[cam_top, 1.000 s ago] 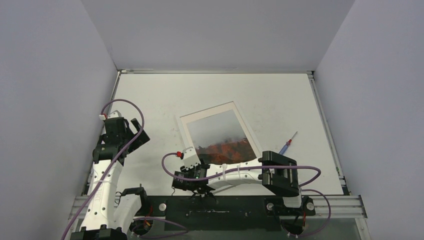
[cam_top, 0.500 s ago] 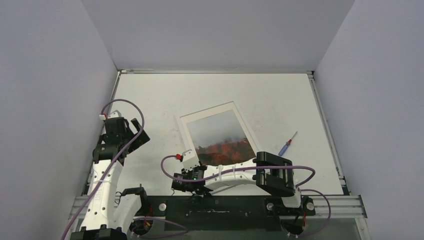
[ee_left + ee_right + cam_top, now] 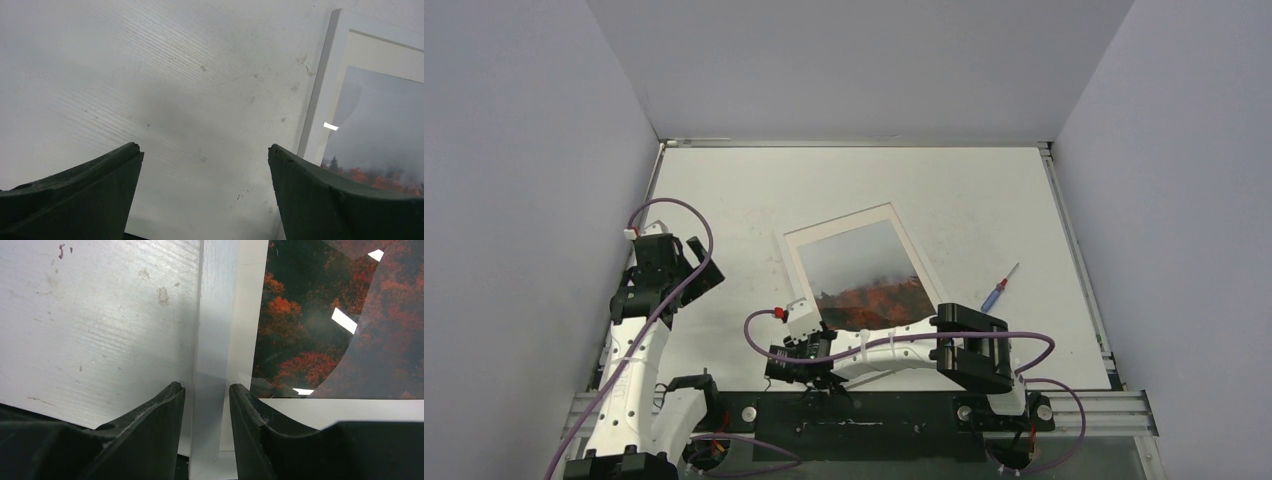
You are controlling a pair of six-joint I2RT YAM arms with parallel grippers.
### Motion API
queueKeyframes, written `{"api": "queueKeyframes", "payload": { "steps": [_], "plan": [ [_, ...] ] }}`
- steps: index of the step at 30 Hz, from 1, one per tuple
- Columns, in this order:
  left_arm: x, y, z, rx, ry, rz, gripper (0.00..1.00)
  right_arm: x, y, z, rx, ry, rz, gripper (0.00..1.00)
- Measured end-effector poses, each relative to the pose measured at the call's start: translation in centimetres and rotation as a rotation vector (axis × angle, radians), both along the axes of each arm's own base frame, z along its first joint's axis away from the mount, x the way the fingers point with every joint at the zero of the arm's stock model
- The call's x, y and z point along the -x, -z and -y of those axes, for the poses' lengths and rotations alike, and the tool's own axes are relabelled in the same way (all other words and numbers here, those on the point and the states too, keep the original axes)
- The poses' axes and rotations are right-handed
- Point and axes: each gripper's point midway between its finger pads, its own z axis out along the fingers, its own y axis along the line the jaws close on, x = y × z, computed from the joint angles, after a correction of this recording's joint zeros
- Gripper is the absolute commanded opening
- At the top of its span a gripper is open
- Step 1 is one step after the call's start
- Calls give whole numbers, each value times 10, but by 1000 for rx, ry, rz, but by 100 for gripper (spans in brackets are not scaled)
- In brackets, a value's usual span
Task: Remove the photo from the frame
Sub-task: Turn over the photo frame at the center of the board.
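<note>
The frame (image 3: 795, 268) lies flat and askew in the middle of the table, glossy front up. The photo (image 3: 862, 268) sits inside it, grey sky above orange-red trees. My right gripper (image 3: 810, 366) is low at the frame's near-left corner. In the right wrist view its fingers (image 3: 206, 387) straddle the white border strip (image 3: 215, 315), narrowly open, with a thin gap on each side. The photo (image 3: 310, 330) lies just right of the strip. My left gripper (image 3: 701, 268) hovers to the left of the frame, wide open (image 3: 205, 150) over bare table, with the frame's edge (image 3: 320, 90) at its right.
A small red-and-blue screwdriver (image 3: 999, 288) lies on the table to the right of the frame. Grey walls enclose the table on three sides. The near edge carries a black rail (image 3: 874, 412) close behind the right gripper.
The right arm has shifted a little to the left, and its gripper has closed slightly at the frame's near-left corner. The frame, photo and left arm have not moved.
</note>
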Motion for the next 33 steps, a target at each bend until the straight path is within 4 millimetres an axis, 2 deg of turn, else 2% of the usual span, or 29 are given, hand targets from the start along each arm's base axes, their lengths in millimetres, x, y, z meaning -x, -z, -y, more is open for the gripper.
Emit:
{"api": "queueKeyframes", "payload": {
  "steps": [14,17,22,28,31,33],
  "plan": [
    [0,0,1,2,10,-1,96,-1,5,2,28,3,4,26],
    [0,1,2,4,15,-5,96,-1,5,2,28,4,5,15],
    [0,1,4,12,24,-5,97,-1,5,2,32,4,8,15],
    [-1,3,13,42,78,-15,97,-1,4,2,38,2,8,7],
    [-1,3,23,77,124,-14,97,-1,4,2,36,2,8,1],
    [-3,1,30,106,163,2,97,-2,5,2,25,4,8,0]
  ]
}}
